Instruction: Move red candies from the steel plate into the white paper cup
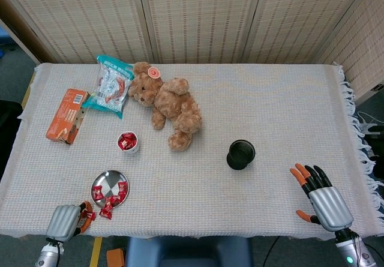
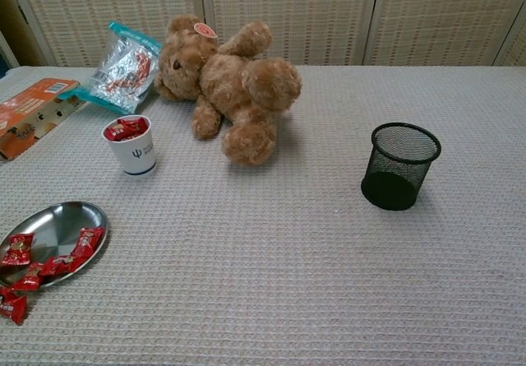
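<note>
At the near left edge of the worktop (image 1: 270, 111) our left hand (image 1: 65, 221) sits just below and left of the plate (image 1: 103, 183). Its fingers are curled in beside a red candy (image 1: 88, 215) at their tips, but we cannot tell whether they pinch it. The plate holds several candies along its near rim, and one more (image 2: 11, 306) lies just off the rim on the cloth. Up and to the right, well apart from the plate, stands the cup (image 1: 128, 142), already holding red candies. Far right, our right hand (image 1: 318, 196) rests with fingers spread, holding nothing. We judge the step is best done by confirming a firm pinch first, then lifting clear of the rim and releasing only directly above the cup's mouth.
</note>
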`<action>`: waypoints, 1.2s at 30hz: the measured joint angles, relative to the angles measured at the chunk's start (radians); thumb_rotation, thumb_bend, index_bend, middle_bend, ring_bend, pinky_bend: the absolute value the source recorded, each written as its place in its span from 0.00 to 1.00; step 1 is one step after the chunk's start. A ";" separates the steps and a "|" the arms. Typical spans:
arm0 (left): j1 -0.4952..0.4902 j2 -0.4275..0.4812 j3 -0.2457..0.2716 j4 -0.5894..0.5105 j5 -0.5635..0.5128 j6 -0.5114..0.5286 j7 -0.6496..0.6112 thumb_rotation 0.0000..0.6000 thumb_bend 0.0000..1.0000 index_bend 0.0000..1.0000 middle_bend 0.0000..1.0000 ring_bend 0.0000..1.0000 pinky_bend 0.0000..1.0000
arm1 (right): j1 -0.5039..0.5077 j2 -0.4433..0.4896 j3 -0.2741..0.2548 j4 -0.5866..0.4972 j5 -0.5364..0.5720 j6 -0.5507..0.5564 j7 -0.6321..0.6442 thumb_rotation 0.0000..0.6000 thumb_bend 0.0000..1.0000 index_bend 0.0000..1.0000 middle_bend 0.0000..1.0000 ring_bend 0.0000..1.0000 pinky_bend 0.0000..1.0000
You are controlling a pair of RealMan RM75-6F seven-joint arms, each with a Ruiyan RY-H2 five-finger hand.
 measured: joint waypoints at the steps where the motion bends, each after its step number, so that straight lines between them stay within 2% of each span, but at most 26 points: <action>1: 0.001 0.000 0.000 0.001 0.004 0.004 -0.003 1.00 0.37 0.53 0.91 0.91 1.00 | 0.000 0.000 0.001 0.000 0.001 0.000 0.000 1.00 0.02 0.00 0.00 0.00 0.00; 8: 0.000 0.009 -0.005 0.009 0.028 0.018 -0.065 1.00 0.37 0.55 0.92 0.91 1.00 | 0.002 -0.002 0.003 0.001 0.008 -0.006 -0.001 1.00 0.01 0.00 0.00 0.00 0.00; 13: -0.019 0.054 -0.041 -0.036 0.039 0.037 -0.097 1.00 0.38 0.55 0.92 0.91 1.00 | 0.005 -0.004 0.008 0.003 0.022 -0.014 -0.002 1.00 0.02 0.00 0.00 0.00 0.00; 19: -0.105 0.116 -0.143 -0.104 0.034 0.017 -0.135 1.00 0.38 0.54 0.93 0.92 1.00 | 0.007 -0.010 0.018 0.006 0.040 -0.016 -0.006 1.00 0.02 0.00 0.00 0.00 0.00; 24: -0.220 0.140 -0.244 -0.130 -0.012 -0.083 -0.163 1.00 0.38 0.53 0.93 0.92 1.00 | 0.008 -0.016 0.025 0.010 0.054 -0.017 -0.012 1.00 0.01 0.00 0.00 0.00 0.00; 29: -0.335 0.117 -0.331 -0.101 -0.097 -0.193 -0.155 1.00 0.38 0.52 0.93 0.92 1.00 | 0.011 -0.019 0.031 0.014 0.071 -0.028 -0.017 1.00 0.01 0.00 0.00 0.00 0.00; 32: -0.393 0.090 -0.367 -0.065 -0.147 -0.242 -0.128 1.00 0.38 0.52 0.93 0.92 1.00 | 0.012 -0.020 0.033 0.015 0.077 -0.031 -0.020 1.00 0.01 0.00 0.00 0.00 0.00; 36: -0.441 0.060 -0.389 -0.034 -0.200 -0.285 -0.077 1.00 0.38 0.52 0.93 0.92 1.00 | 0.014 -0.021 0.035 0.015 0.083 -0.034 -0.022 1.00 0.01 0.00 0.00 0.00 0.00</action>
